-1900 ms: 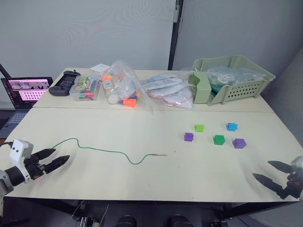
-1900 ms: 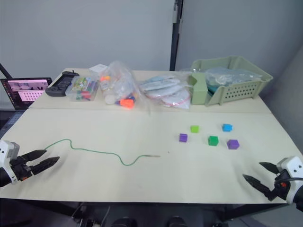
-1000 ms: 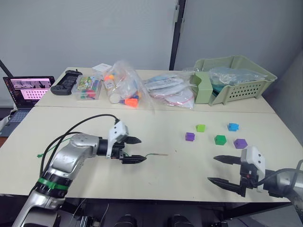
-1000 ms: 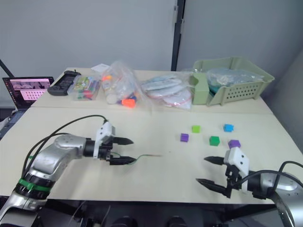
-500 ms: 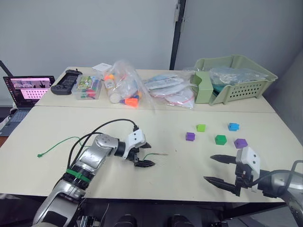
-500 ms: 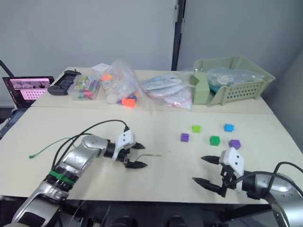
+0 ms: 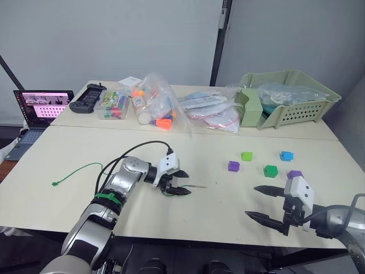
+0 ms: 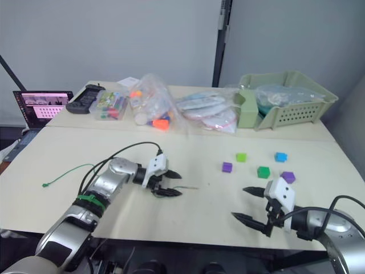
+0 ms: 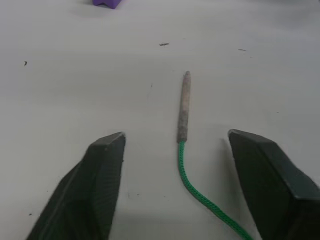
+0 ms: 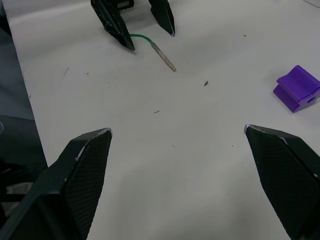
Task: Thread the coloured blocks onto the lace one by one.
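Thin green lace [image 7: 77,170] lying slack, pale stiff tip [image 9: 183,106] flat; five coloured blocks [image 7: 264,165] clustered well apart, loose.

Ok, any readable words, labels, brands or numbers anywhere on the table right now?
None can be read.
Open laptop screen: pink and white window content, too small to read.
Clear plastic box of coloured items: printed packaging, blurred.
White paper slip: no legible print.

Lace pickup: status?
Left pincer open, straddling the lace behind its pale tip, no grip yet. Right pincer open, empty, short of the blocks. Nothing in the way.
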Robot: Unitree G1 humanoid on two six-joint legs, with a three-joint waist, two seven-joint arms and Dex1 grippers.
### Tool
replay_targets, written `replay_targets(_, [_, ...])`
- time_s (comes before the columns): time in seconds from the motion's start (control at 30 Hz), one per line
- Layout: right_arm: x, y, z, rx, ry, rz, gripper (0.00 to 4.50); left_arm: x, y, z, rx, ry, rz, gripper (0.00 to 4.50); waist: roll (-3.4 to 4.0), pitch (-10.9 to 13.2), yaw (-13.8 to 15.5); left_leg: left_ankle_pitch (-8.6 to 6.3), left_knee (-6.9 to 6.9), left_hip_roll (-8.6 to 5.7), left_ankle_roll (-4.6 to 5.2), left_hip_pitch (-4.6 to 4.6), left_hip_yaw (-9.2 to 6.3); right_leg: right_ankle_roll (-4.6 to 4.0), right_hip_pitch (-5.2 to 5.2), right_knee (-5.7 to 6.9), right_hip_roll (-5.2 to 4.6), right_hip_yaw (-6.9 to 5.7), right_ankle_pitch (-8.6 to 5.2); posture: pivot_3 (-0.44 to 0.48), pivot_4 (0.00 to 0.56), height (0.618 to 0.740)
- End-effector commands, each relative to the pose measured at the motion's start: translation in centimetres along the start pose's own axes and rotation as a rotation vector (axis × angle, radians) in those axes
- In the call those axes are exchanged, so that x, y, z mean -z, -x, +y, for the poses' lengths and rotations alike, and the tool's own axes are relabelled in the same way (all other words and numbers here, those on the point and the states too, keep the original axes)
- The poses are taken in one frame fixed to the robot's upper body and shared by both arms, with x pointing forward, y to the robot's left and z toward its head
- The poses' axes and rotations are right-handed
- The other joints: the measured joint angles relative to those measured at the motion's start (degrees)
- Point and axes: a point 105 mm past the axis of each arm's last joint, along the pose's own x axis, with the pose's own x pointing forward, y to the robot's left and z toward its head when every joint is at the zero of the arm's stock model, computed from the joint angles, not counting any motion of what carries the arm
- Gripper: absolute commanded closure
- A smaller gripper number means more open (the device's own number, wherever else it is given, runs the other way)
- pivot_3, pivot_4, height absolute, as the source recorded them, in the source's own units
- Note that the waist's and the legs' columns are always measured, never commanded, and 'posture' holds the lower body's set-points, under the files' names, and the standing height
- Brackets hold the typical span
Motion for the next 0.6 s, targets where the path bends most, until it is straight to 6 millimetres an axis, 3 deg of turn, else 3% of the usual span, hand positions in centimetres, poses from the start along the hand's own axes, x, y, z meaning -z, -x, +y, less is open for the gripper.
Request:
replay_targets(0.03, [-0.8,0.2,0.0,0.01,0.038,-0.027,0.0,0.6,-1.3,-0.9,0.061,0.01,0.034,2.51,0.0,0.0,0.03,0.0,0.0,0.0,0.0,-0.01,-0.02,0.01,0.0,0.0,0.0,0.0,-0.01,0.0,0.15,0.74])
replay_targets(0.23, [-0.6,0.3,0.1,0.021,0.03,-0.029,0.0,0.6,-1.7,-1.7,0.101,-0.034,0.053,4.48,0.0,0.0,-0.07,0.0,0.0,-0.04,0.0,-0.05,-0.13,0.03,0.0,-0.01,0.0,-0.01,-0.01,0.0,0.15,0.74])
replay_targets(0.43, [-0.5,0.2,0.0,0.033,0.028,-0.037,0.0,0.1,-1.7,-1.4,0.094,-0.029,0.046,4.48,0.0,0.0,-0.05,0.0,0.0,-0.05,0.01,-0.05,-0.16,0.03,0.01,-0.01,-0.01,-0.01,-0.02,0.0,0.15,0.74])
replay_targets(0.6, [-0.7,0.1,0.0,0.042,0.025,-0.045,0.0,-2.1,-0.1,0.1,0.046,-0.076,0.02,4.48,0.0,0.0,-0.09,0.0,0.0,-0.06,0.01,-0.07,-0.18,0.03,0.02,-0.02,-0.01,-0.04,-0.02,0.0,0.15,0.74])
